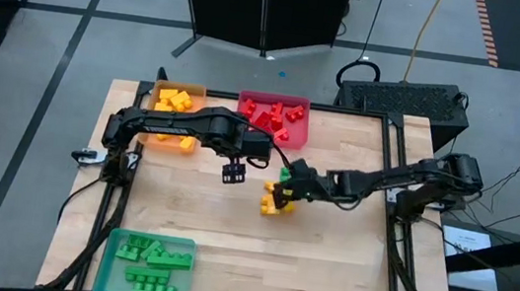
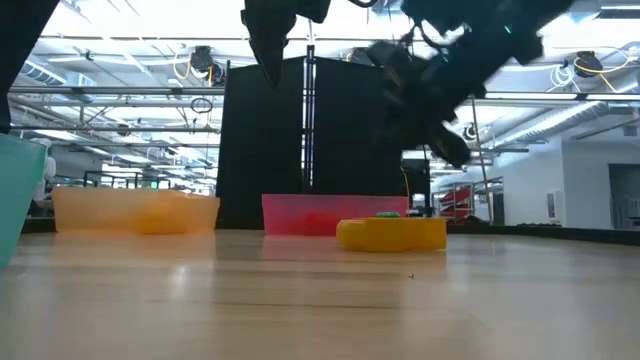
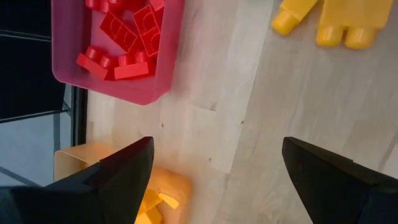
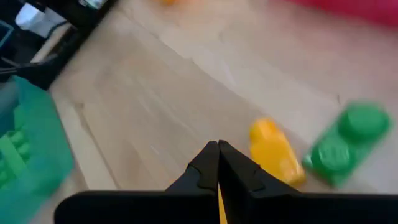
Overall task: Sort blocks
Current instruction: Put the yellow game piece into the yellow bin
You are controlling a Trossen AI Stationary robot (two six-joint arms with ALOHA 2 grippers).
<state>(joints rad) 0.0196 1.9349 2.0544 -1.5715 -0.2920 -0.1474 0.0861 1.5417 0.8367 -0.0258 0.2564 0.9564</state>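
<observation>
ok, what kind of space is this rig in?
Looks like a robotics lab or workshop: a wooden table on a metal frame over grey floor, exposed ceiling rails and cabling in the low view, and a black partition behind.

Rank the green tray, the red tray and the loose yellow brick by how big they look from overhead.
1. green tray, clearly largest.
2. red tray.
3. loose yellow brick, by far the smallest.

We seem to be in a lab or workshop hall. Beyond the wooden table point(image 2: 320, 300) run exposed ceiling trusses point(image 2: 110, 95) and cables; a dark partition point(image 1: 262, 7) stands at twelve o'clock.
</observation>
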